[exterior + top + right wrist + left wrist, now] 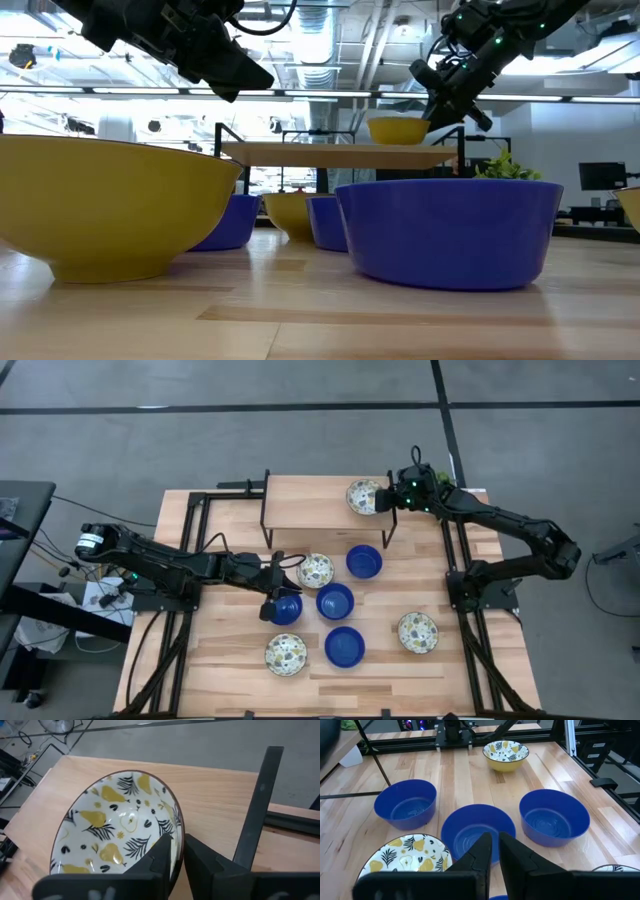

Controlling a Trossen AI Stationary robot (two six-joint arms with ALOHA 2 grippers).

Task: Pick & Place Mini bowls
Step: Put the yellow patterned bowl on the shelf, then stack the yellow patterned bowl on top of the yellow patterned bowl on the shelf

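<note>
A patterned mini bowl (115,825) stands level on the raised wooden shelf (320,500) at the far side. My right gripper (177,845) is slightly open astride its rim, one finger inside the bowl and one outside. My left gripper (495,845) hovers high above the table's left middle, shut and holding nothing. A blue bowl (287,610) sits on the table below it. More blue bowls (477,832) (554,817) (405,805) and patterned bowls (315,570) (285,655) (417,631) rest on the tabletop. My right gripper comes slanting down from the table's right over the right side of the bowl's rim (179,822). The gap between its fingers looks wider than the rim. I cannot tell whether either finger touches the bowl, which rests by its base on the shelf (340,153).
The shelf stands on thin black legs (257,805), one right beside my right gripper. Black frame rails (190,560) run along the table's left and right sides. A small green plant (505,165) shows at the back right. Bare wood lies along the near edge.
</note>
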